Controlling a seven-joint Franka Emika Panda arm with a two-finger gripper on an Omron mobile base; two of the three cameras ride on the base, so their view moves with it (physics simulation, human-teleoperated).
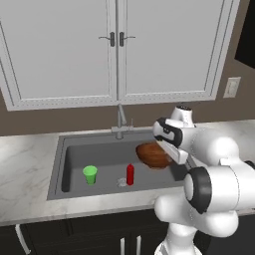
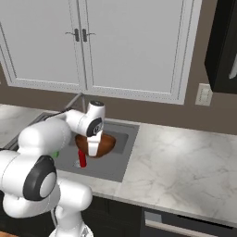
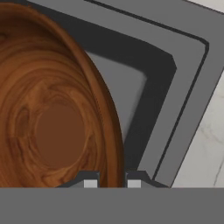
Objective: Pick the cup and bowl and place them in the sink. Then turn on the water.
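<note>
Jaws (image 3: 112,180) are pinching the bowl (image 1: 152,154) rim, holding it tilted over the sink (image 1: 69,149) at its right end. Cup (image 1: 90,175) and red bottle (image 1: 130,174) are standing on the sink floor, well apart from the bowl.

Small green cup (image 1: 90,174) stands upright in the dark grey sink (image 1: 74,149); glossy brown bowl (image 1: 153,155) held tilted above the basin.
</note>
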